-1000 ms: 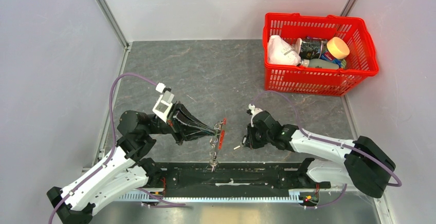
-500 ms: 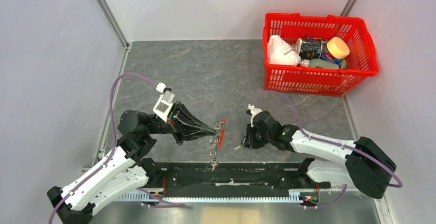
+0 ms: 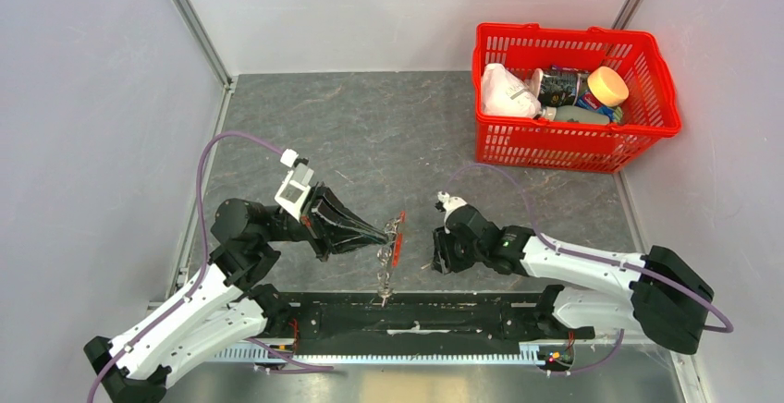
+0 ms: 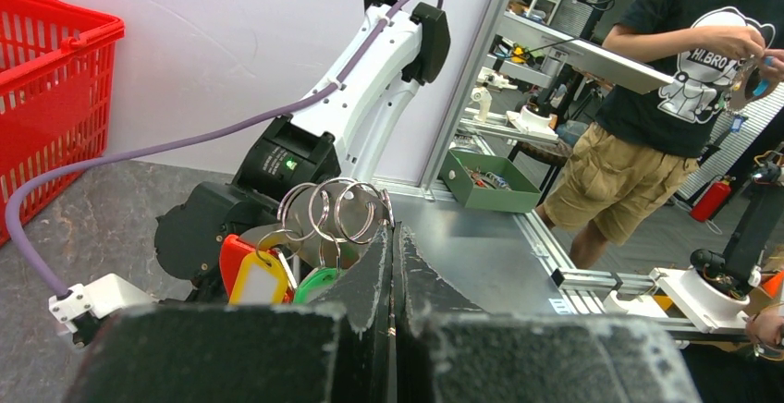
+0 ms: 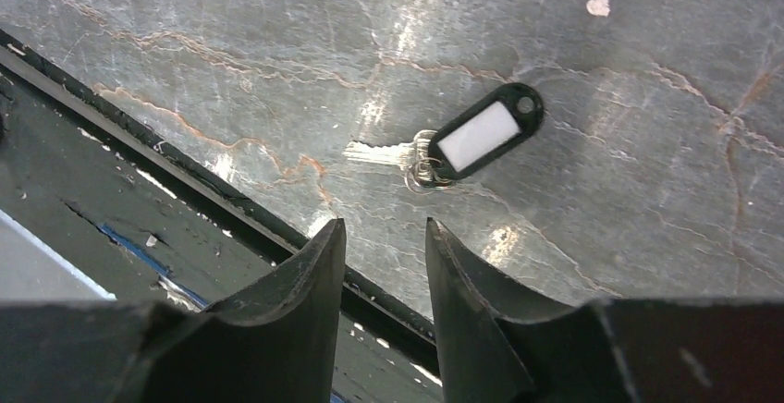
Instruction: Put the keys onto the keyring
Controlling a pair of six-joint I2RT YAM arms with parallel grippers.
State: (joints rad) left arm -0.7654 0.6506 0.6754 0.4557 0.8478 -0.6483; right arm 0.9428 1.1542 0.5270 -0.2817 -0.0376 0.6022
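My left gripper is shut on the keyring, a bunch of linked metal split rings held above the table. Red, yellow and green plastic tags hang from the rings, and the bunch dangles below the fingertips. No wrist strap shows. My right gripper is open and empty, just above the table near its front edge. A silver key on a small ring with a black tag lies flat on the table just beyond its fingertips. In the top view the right gripper hides most of this key.
A red basket with bottles and a bag stands at the back right. A black rail runs along the near edge, right under the right fingers. Grey walls close the left and right sides.
My right gripper has moved a little to the left and still covers most of the key in the top view. The left gripper and the keyring have not moved.
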